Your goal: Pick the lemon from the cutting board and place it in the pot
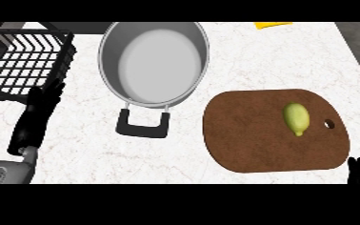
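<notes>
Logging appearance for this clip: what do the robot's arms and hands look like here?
The left hand is plain black with slim fingers. It joins a grey left forearm, which is paler at the wrist. No cables or markings show on either. Of the right hand, only a black sliver shows at the view's right edge; its forearm is out of view.

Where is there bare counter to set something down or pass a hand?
Bare counter lies below the pot, between the left robot hand and the cutting board. Another patch sits above the board, right of the pot. The rack crowds the left.
</notes>
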### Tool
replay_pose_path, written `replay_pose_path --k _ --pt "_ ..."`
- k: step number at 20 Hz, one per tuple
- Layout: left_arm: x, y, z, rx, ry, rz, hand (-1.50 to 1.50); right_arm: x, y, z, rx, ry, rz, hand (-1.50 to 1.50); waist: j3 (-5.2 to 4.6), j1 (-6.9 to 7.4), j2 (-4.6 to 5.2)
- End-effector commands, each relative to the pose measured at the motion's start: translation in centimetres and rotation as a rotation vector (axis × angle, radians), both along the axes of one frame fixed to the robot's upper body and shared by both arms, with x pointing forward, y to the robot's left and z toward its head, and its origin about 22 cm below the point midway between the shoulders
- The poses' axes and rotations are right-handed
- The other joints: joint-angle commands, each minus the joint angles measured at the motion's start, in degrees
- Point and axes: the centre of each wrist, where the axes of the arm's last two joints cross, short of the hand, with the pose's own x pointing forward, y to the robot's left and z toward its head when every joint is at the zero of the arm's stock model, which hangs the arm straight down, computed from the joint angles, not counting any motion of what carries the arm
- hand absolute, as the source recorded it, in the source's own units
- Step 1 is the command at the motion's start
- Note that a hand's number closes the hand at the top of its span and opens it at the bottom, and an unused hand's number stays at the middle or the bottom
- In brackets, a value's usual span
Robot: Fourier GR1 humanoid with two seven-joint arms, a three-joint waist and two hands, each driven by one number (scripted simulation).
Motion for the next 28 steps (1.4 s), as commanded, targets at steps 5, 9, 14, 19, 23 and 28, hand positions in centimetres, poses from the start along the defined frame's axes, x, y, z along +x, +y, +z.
replay_pose_path --k 5,9,14,19,23,28 --pt "-0.3 0.7 0.7 -0.008 0.007 0.024 0.0 4.5 3.6 3.2 0.012 0.121 -0.076 -1.5 0.31 -0.49 -0.6" --pt "0.5 -0.3 1.3 0.006 0.001 0.024 0.0 8.2 3.0 4.1 0.042 0.131 -0.072 -1.5 0.34 -0.58 -0.58" --pt "-1.5 1.3 -0.2 -0.005 0.006 0.036 0.0 9.8 2.3 2.1 0.064 0.176 -0.073 -1.5 0.35 -0.69 -0.67" --pt "-0.3 1.2 0.1 -0.001 0.001 0.04 0.0 12.7 1.2 1.7 0.025 0.144 -0.057 -1.5 0.35 -0.79 -0.65" --pt "-1.8 -0.4 0.7 0.019 -0.006 0.035 0.0 11.4 0.3 0.3 -0.001 0.154 -0.067 -1.5 0.36 -0.81 -0.71" --pt "-1.0 1.8 -0.1 0.002 0.005 0.031 0.0 14.2 1.0 0.3 0.033 0.199 -0.106 -1.5 0.35 -0.78 -0.65"
